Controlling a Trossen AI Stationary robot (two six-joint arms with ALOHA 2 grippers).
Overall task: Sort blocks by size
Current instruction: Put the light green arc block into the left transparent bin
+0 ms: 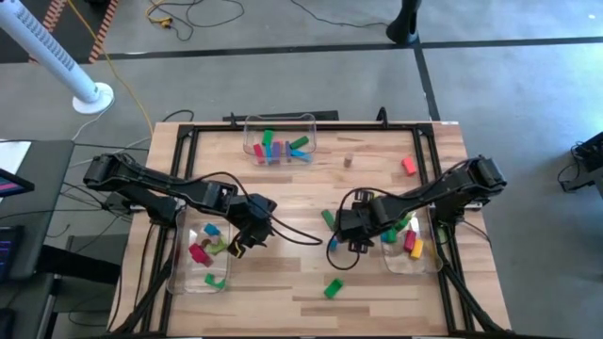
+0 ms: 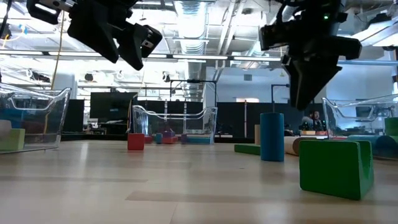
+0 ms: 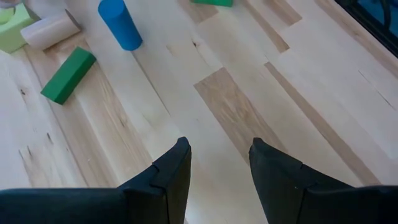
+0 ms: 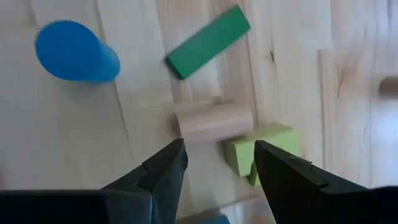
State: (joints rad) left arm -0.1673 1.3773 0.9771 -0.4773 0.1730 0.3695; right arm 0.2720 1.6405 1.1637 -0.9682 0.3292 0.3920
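Since the right gripper (image 4: 214, 163) hangs with fingers apart and empty above the tan cylinder (image 4: 213, 122), that block looks light, stiff and likely to roll, best pinched across its middle.

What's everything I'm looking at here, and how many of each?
Table: one, light wood, under everything.
Bins: three, clear; far middle, near left, near right, each holding mixed coloured blocks.
Loose blocks: red far right; tan far middle; green near middle.
Cluster under the right gripper: blue cylinder, green bar, tan cylinder, light green block.
Left gripper: one, dark, open, empty, above bare table beside the left bin.
Right gripper: one, dark, open, empty, above the tan cylinder.
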